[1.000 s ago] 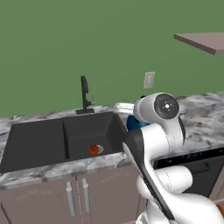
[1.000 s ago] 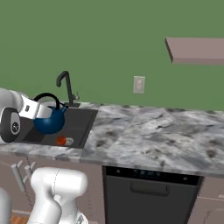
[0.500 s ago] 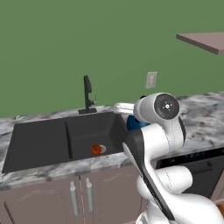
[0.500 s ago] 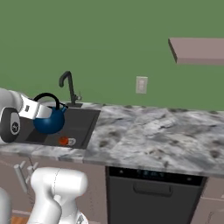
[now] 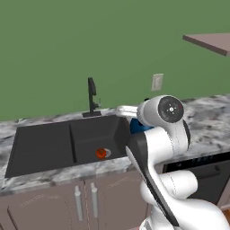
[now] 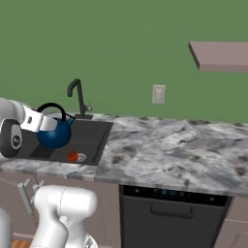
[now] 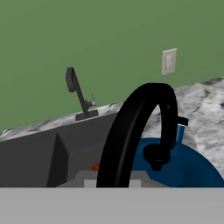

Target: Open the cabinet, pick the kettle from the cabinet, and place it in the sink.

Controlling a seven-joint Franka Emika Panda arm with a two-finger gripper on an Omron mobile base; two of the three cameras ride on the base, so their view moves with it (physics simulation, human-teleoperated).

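The blue kettle [image 6: 53, 136] hangs in front of the black sink [image 6: 92, 133]. My gripper [image 6: 47, 124] is shut on the kettle's black arched handle [image 7: 131, 131]. In the hand view the handle arcs up close, with the lid knob [image 7: 155, 155] and the blue body [image 7: 192, 168] below it. From the left base view only a sliver of the kettle [image 5: 137, 126] shows behind my arm, in front of the sink [image 5: 45, 146]. A mauve-brown slab of the cabinet [image 6: 220, 55] juts out at the upper right.
The tall black faucet [image 5: 92, 96] stands behind the sink. A small orange-red object [image 5: 101, 153] lies in the right basin. Grey marble counter [image 6: 174, 155] runs to the right, with a wall outlet [image 6: 158, 94] above it and a dishwasher front [image 6: 169, 213] below.
The whole scene has slid slightly to the right in both base views, so the base has moved. The kettle stays in my grip, in the same place relative to the arm.
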